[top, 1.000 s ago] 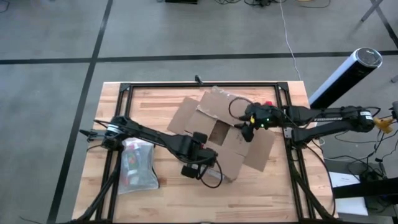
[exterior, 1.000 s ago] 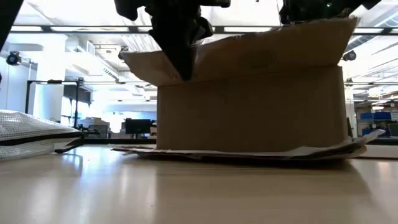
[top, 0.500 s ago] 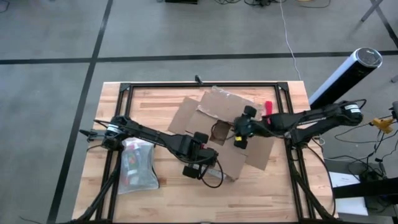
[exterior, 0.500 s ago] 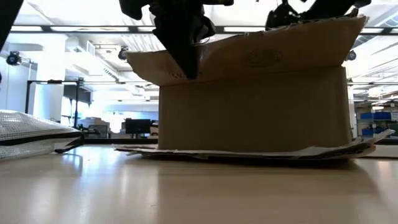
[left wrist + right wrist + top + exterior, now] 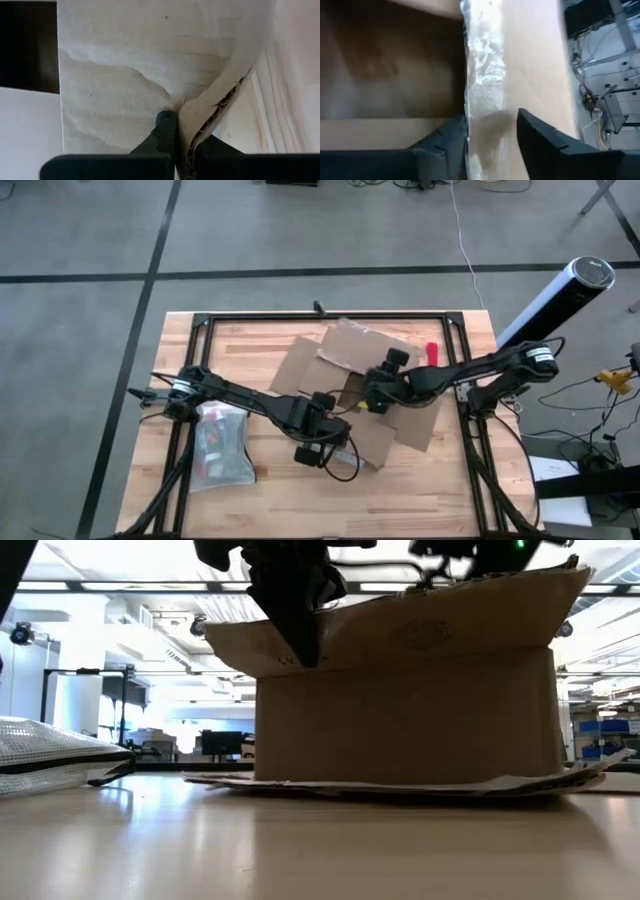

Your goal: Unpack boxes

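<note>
Zip pouch (image 5: 222,445) flat on bench (image 5: 250,340), at 9 o'clock from box. Left tool (image 5: 180,131) clenched on box flap edge, cardboard pinched between fingers (image 5: 165,125). Cardboard box (image 5: 355,395) mid-bench, flaps splayed, top open. Right tool (image 5: 491,127) over box opening, straddling taped flap edge; grip on it cannot tell. Red knife (image 5: 432,353) at 2 o'clock from box.
</note>
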